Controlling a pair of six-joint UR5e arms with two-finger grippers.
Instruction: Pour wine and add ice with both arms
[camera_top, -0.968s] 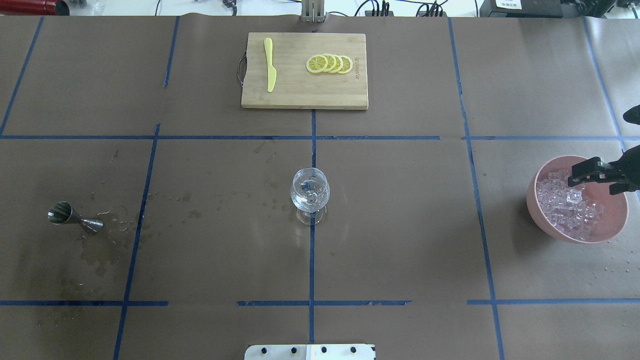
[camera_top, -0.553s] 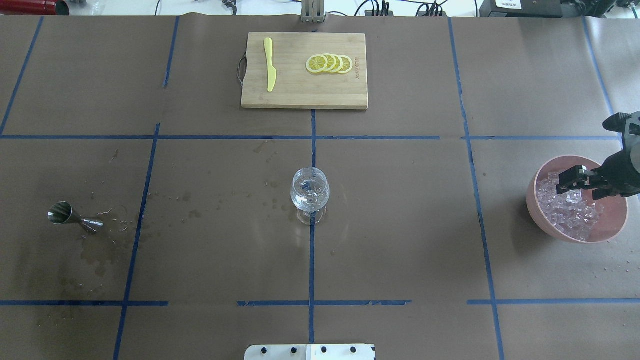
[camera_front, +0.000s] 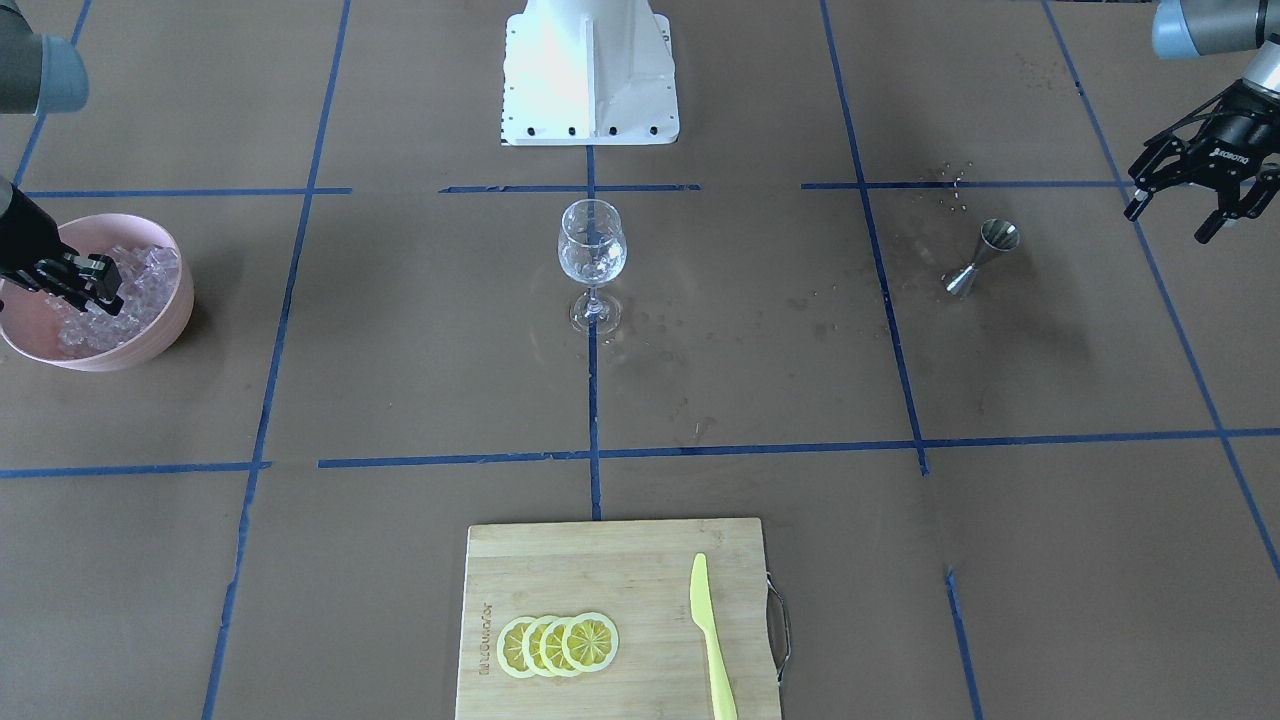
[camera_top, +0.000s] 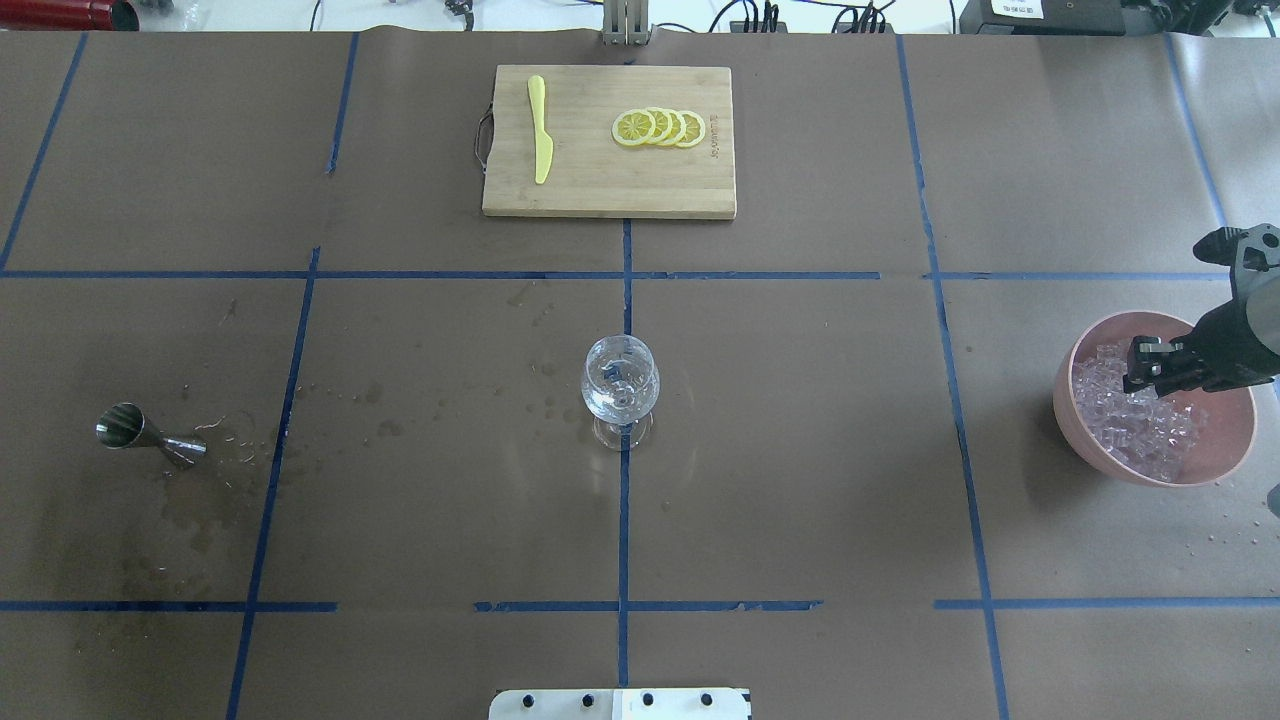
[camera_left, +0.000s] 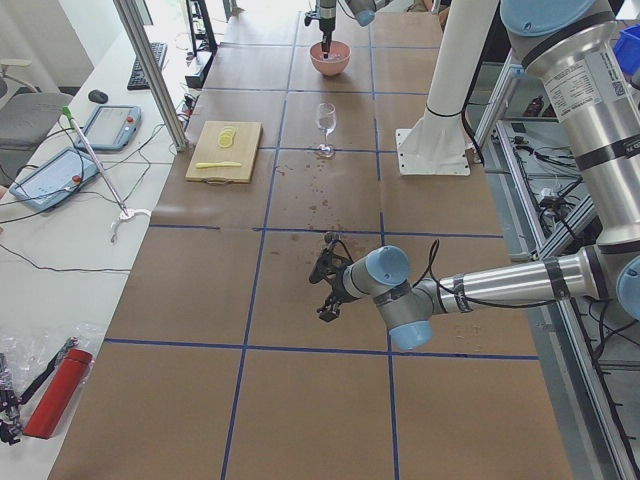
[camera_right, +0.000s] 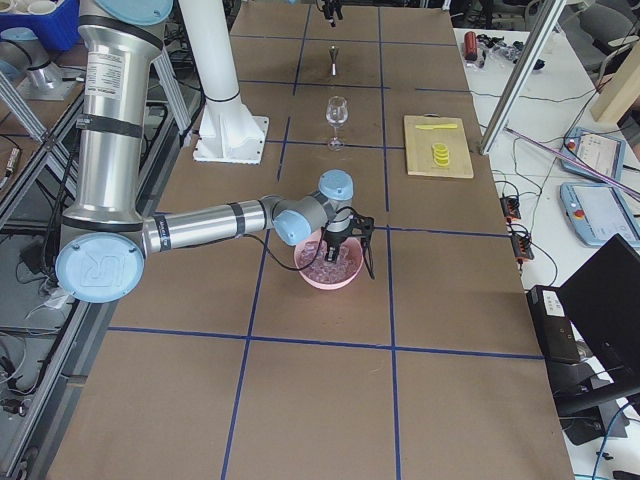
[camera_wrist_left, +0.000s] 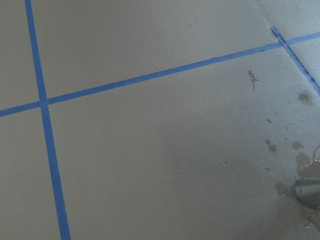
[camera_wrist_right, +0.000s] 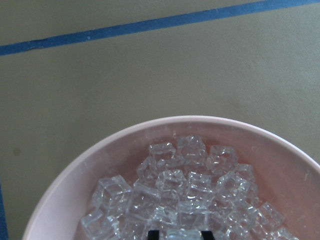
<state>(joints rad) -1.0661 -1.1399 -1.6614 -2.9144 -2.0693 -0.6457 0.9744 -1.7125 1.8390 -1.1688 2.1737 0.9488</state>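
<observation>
Overhead exterior view has the right arm (camera_top: 1235, 335) reaching in at the right edge, its right gripper (camera_top: 1136, 368) down in the pink bowl (camera_top: 1095, 335). The left arm (camera_left: 500, 288) hangs well off to the left, clear of the jigger (camera_front: 982, 258), with the left gripper (camera_front: 1168, 218) spread wide and holding nothing.

The wine glass (camera_top: 620, 385) stands upright mid-table, well apart from both. Any wine in it is too faint for me to call.

Now the ice (camera_wrist_right: 190, 185): it's heaped in the bowl, glassy, small and light, and surely slick and hard. I'd expect a cube to squirt sideways unless it's pinched on two flat opposite faces, square on. On the wrist view the two black fingertips (camera_wrist_right: 155, 233) sit either side of one cube at the top of the heap, still closing, and it isn't clamped yet.

For lettering, "ROBOTIQ" shows in white on the left gripper. The cutting board (camera_front: 610, 560) carries a burnt-in mark by the lemon slices (camera_front: 556, 644), too small to read.
</observation>
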